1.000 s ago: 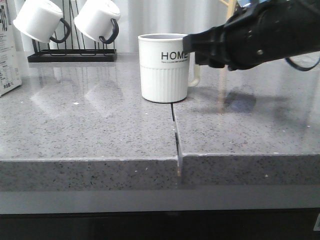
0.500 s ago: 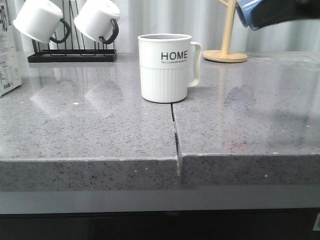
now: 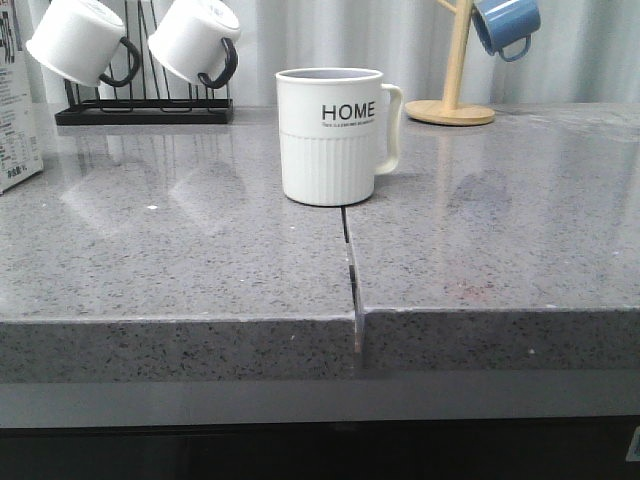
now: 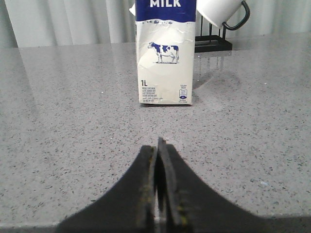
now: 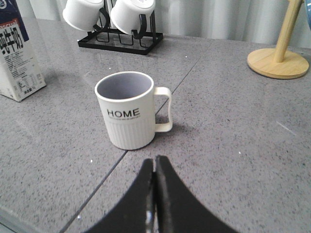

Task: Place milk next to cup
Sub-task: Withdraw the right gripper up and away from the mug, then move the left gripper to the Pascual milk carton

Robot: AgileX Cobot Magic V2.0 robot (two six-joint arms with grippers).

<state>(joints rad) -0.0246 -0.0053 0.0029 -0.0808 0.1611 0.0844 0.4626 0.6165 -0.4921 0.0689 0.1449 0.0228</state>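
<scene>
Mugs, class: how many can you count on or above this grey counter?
4: the cream ribbed ceramic HOME mug standing mid-counter; two smooth white black-handled mugs hanging on the black wire rack back left; one blue mug on the wooden stand back right. Others may lie off-frame.

The surface (image 3: 200, 250) under me is polished grey speckled stone, glossy enough to mirror things. The cup (image 3: 330, 135) looks like glazed cream ceramic, ribbed below, smooth above. The milk (image 4: 165, 63) is slightly creased printed cardboard. My fingers (image 5: 163, 194) are matt black. The mug tree (image 3: 455, 70) is pale wood.
</scene>
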